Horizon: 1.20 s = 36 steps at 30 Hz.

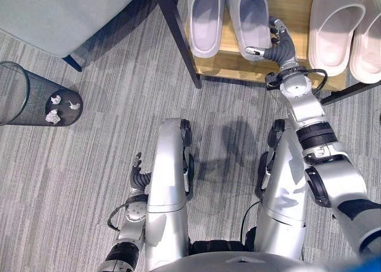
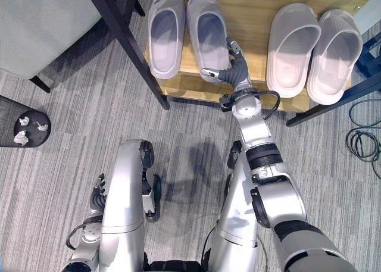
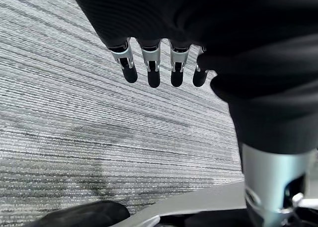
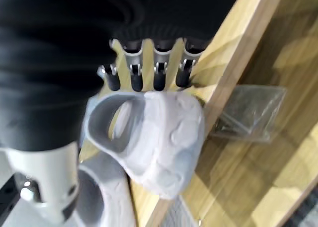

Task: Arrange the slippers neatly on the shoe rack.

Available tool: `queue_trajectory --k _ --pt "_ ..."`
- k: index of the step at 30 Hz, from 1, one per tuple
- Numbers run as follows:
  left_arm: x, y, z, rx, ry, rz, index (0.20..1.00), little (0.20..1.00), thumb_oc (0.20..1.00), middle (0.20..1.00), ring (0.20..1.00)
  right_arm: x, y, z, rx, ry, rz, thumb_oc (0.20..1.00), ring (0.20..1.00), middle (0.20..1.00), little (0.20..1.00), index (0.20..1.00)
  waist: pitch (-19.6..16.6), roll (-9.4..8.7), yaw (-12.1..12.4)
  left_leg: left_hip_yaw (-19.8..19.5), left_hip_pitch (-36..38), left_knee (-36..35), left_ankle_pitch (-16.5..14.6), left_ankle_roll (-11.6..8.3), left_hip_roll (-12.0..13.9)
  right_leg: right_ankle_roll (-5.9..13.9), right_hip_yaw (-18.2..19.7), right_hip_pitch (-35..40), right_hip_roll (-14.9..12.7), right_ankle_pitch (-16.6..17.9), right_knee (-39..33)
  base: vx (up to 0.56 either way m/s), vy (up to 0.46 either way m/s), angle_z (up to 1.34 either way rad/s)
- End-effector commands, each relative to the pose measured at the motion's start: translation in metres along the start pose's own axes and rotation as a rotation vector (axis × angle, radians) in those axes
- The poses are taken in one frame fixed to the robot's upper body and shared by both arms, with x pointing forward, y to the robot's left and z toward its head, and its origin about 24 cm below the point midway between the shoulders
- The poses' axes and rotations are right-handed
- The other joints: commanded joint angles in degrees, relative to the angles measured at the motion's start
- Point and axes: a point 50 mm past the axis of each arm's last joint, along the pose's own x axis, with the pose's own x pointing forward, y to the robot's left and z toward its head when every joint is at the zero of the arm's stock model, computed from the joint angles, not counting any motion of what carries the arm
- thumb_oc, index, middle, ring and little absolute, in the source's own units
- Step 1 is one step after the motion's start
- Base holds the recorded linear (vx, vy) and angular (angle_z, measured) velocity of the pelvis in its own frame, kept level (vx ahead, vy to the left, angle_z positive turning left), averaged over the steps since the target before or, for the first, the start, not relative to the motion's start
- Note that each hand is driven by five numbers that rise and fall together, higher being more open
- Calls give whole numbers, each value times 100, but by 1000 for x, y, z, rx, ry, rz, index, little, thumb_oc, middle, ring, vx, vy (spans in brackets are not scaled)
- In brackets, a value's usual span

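Grey slipper (image 2: 209, 37) sits beside its mate (image 2: 166, 33) on the shoe rack (image 2: 250, 7); your right hand (image 2: 233, 69) rests straight-fingered against its heel, apparently nudging it square. Left hand (image 3: 159, 70) hangs relaxed, empty.

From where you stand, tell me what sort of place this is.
Probably an indoor room, a home or office entry corner. A low wooden shoe rack holds two pairs of slippers, grey striped carpet covers the floor, and a black mesh wastebasket with crumpled paper stands nearby.
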Motion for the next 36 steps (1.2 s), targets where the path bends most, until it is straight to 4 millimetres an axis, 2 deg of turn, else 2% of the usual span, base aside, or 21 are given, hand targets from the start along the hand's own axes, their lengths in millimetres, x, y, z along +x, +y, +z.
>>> queue_trajectory --k 1,11,15,18,19,23,25,26,27,28,30,34,36 --pt "-6 -15 3 6 -42 -44 1000 1000 1000 1000 1000 3 12 39 -30 -157 68 1000 1000 1000 1000 1000 -195 32 277 -386 -601 180 -185 520 157 -349 985 259 161 1263 -179 0 0 0" --pt "-6 -16 0 7 -30 -44 1000 1000 1000 1000 1000 -5 9 34 -84 -161 90 1000 1000 1000 1000 1000 -195 38 277 -387 -601 198 -214 541 147 -346 984 259 165 1251 -168 0 0 0" --pt "-7 -18 -1 6 -27 -43 1000 1000 1000 1000 1000 -11 -7 33 -101 -192 -6 1000 1000 1000 1000 1000 -195 41 269 -382 -601 184 -214 548 144 -353 999 259 170 1253 -159 0 0 0" --pt "-7 -18 -2 13 -20 -44 1000 1000 1000 1000 1000 -18 -26 36 -98 -235 -114 1000 1000 1000 1000 1000 -195 37 254 -376 -601 186 -219 536 153 -352 1006 259 174 1269 -154 0 0 0" --pt "-6 -18 -2 17 -19 -44 1000 1000 1000 1000 1000 -22 -39 41 -107 -258 -184 1000 1000 1000 1000 1000 -195 34 240 -372 -601 188 -212 536 162 -348 1014 259 183 1282 -150 0 0 0" --pt "-7 -17 -2 26 -21 -42 1000 1000 1000 1000 1000 -30 -49 46 -99 -305 -229 1000 1000 1000 1000 1000 -195 42 221 -368 -601 173 -202 550 163 -340 1009 259 187 1287 -163 -7 2 -3" --pt "-7 -14 -3 25 -19 -35 1000 1000 1000 1000 1000 -42 -56 59 -133 -390 -237 1000 1000 1000 1000 1000 -195 28 185 -370 -601 164 -192 542 171 -341 996 259 184 1287 -153 0 0 0" --pt "-7 -15 -3 25 -19 -36 1000 1000 1000 1000 1000 -42 -56 59 -134 -389 -237 1000 1000 1000 1000 1000 -195 32 186 -370 -601 164 -191 542 170 -341 996 259 183 1288 -152 0 0 0" --pt "-8 -12 -3 16 -16 -20 1000 1000 1000 1000 1000 -59 -68 76 -266 -503 -280 1000 1000 1000 1000 1000 -195 7 144 -370 -601 170 -206 549 173 -346 995 259 188 1283 -161 0 0 0" --pt "-8 -13 -3 16 -16 -21 1000 1000 1000 1000 1000 -60 -68 76 -267 -502 -281 1000 1000 1000 1000 1000 -195 13 149 -371 -601 172 -206 549 173 -346 994 259 188 1284 -160 0 0 0" --pt "-9 -13 -3 10 -20 -12 1000 1000 1000 1000 1000 -74 -78 86 -362 -575 -327 1000 1000 1000 1000 1000 -195 -17 109 -383 -601 186 -231 550 171 -343 977 259 188 1283 -173 0 0 0" --pt "-4 -15 3 -22 -30 6 1000 1000 1000 1000 1000 -95 -97 83 -479 -580 -374 1000 1000 1000 1000 1000 -195 -56 32 -400 -601 183 -248 542 192 -311 929 269 206 1317 -250 -12 18 -3" --pt "2 -19 10 -35 -44 1 1000 1000 1000 1000 1000 -109 -105 72 -480 -539 -379 1000 1000 1000 1000 1000 -195 -42 -62 -453 -601 177 -204 509 197 -298 866 332 224 1310 -290 -2 1 -8"
